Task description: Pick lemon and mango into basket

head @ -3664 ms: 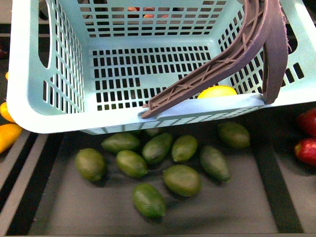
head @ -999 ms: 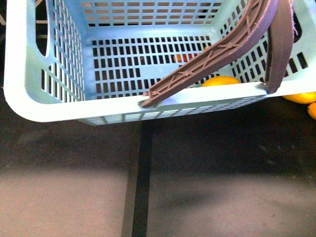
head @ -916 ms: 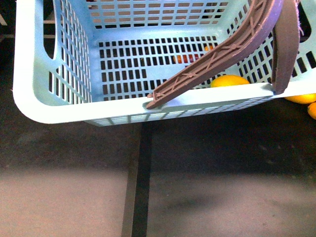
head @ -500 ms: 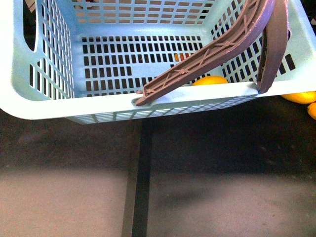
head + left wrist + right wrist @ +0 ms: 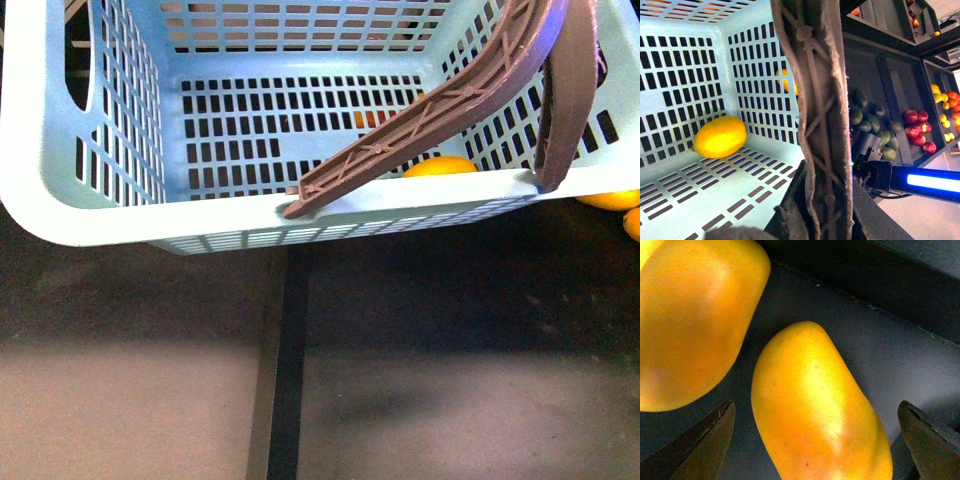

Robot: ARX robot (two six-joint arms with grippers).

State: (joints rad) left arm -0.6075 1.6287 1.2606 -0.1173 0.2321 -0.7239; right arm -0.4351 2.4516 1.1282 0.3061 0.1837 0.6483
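Teal plastic shopping basket with slotted sides (image 5: 60, 190) takes up the top half of the front view, with a dark flat surface (image 5: 450, 300) below it. Its two brown ribbed swing handles (image 5: 420, 125) lean up toward its right side. The small, smooth, bright yellow oval lemon (image 5: 441, 166) is already inside, lying on the basket floor against the near wall, close to the near right corner.

Left arm: the wrist camera is right up against one handle, which runs through the middle of that view, and it looks past it down into the basket. Dark shapes on either side of the handle are the left gripper (image 5: 826, 215), clamped around it and holding the basket.

Right arm points down at a dark floor, with the right gripper (image 5: 814, 412) spread wide and holding nothing. One dark fingertip (image 5: 707, 440) sits on each side of a long yellow-orange mango (image 5: 810, 390). A fatter second mango (image 5: 690, 325) lies just beside it. In the front view, yellow-orange fruits (image 5: 606, 198) peek in at the surface's right edge, just past the basket's near right corner.
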